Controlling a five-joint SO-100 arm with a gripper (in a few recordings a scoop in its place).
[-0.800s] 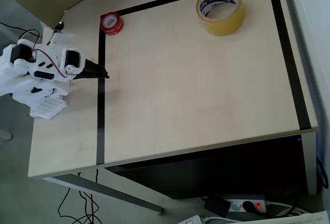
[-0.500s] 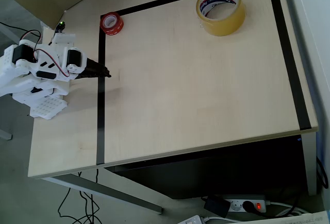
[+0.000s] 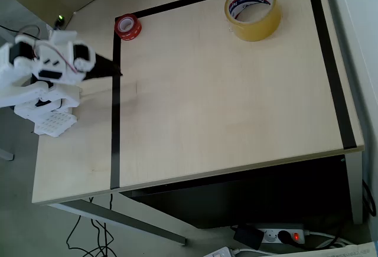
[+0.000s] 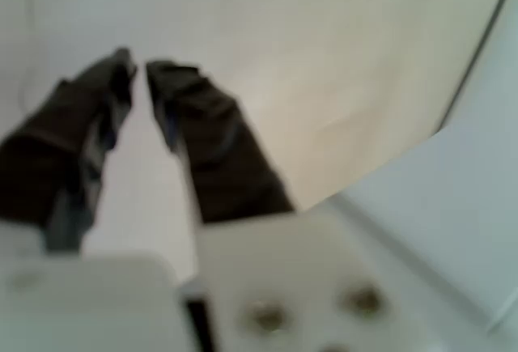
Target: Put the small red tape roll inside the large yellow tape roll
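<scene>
The small red tape roll (image 3: 128, 26) lies flat on the pale wooden table, at the top-left corner of a black-taped rectangle in the overhead view. Far to its right, near the table's back edge, stands the large yellow tape roll (image 3: 253, 10), its white core printed in red and blue. My gripper (image 3: 117, 71) reaches out from the white arm at the left, below the red roll and well apart from it. In the blurred wrist view the dark fingers (image 4: 139, 65) nearly meet at their tips, shut with nothing between them.
Black tape lines (image 3: 115, 121) frame a work area on the table (image 3: 224, 109). The white arm base (image 3: 50, 121) sits at the table's left edge. Below the front edge, a power strip (image 3: 277, 235) and cables lie on the floor.
The arm has lifted and swung toward the top of the overhead view, bringing the gripper tip a little closer to the red roll. Both rolls stay where they were.
</scene>
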